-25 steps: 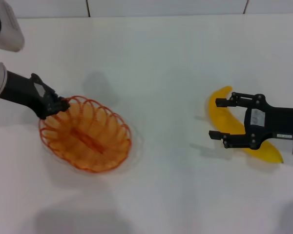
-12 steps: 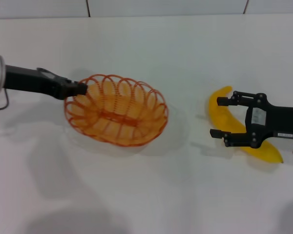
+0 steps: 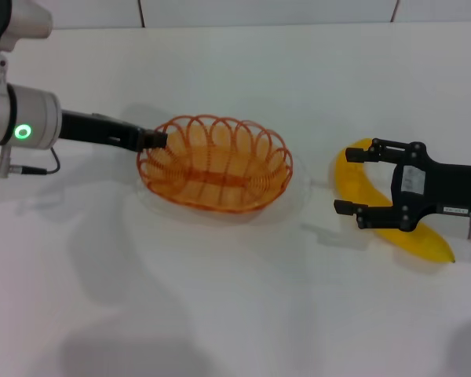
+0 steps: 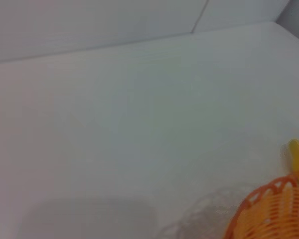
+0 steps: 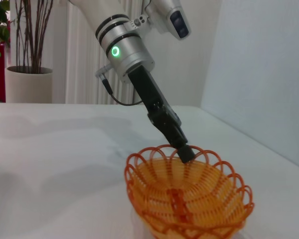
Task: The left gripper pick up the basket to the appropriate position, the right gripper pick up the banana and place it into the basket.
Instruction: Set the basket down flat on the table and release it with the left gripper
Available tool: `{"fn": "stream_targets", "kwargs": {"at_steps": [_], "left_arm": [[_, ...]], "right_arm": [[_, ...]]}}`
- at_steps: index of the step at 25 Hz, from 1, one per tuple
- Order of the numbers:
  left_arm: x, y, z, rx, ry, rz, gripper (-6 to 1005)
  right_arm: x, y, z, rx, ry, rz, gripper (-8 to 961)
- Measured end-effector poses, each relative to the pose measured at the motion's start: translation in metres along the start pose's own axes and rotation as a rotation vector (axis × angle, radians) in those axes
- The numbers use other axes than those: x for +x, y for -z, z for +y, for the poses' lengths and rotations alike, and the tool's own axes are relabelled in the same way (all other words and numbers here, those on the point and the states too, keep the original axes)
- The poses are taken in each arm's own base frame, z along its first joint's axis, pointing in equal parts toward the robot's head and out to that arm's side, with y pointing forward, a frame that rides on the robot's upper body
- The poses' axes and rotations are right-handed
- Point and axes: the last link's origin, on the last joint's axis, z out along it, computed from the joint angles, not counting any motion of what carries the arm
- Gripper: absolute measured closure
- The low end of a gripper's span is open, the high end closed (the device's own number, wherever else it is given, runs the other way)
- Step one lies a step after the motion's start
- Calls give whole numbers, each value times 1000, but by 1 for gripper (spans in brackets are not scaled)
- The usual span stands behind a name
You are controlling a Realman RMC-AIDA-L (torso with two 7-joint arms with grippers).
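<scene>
The orange wire basket [image 3: 216,165] sits near the middle of the white table, long side across my view. My left gripper [image 3: 153,140] is shut on the basket's left rim. The right wrist view shows the left gripper [image 5: 186,152] pinching the basket's [image 5: 189,199] far rim. The basket's edge [image 4: 271,214] also shows in the left wrist view, with the banana's tip [image 4: 298,155] beyond it. The yellow banana [image 3: 377,208] lies on the table at the right. My right gripper [image 3: 355,181] is open just above it, one finger on each side of its upper half.
The white table [image 3: 235,298] runs to a wall seam at the back. In the right wrist view a potted plant [image 5: 25,74] and a white radiator stand beyond the table's far side.
My left gripper has carried the basket to the right, toward the table's middle, and turned it lengthwise. My right gripper has shifted slightly over the banana.
</scene>
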Motion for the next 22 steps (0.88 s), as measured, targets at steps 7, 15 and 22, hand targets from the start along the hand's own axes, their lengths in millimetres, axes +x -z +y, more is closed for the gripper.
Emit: {"fn": "stream_targets", "kwargs": {"at_steps": [7, 15, 22], "left_arm": [[6, -12, 1, 30, 29, -9, 941], [14, -22, 2, 64, 34, -12, 942], [17, -22, -1, 87, 44, -5, 943]], "right_arm": [[-1, -1, -1, 4, 3, -7, 150], [-4, -5, -2, -5, 11, -11, 150], [-5, -5, -3, -4, 12, -13, 150]]}}
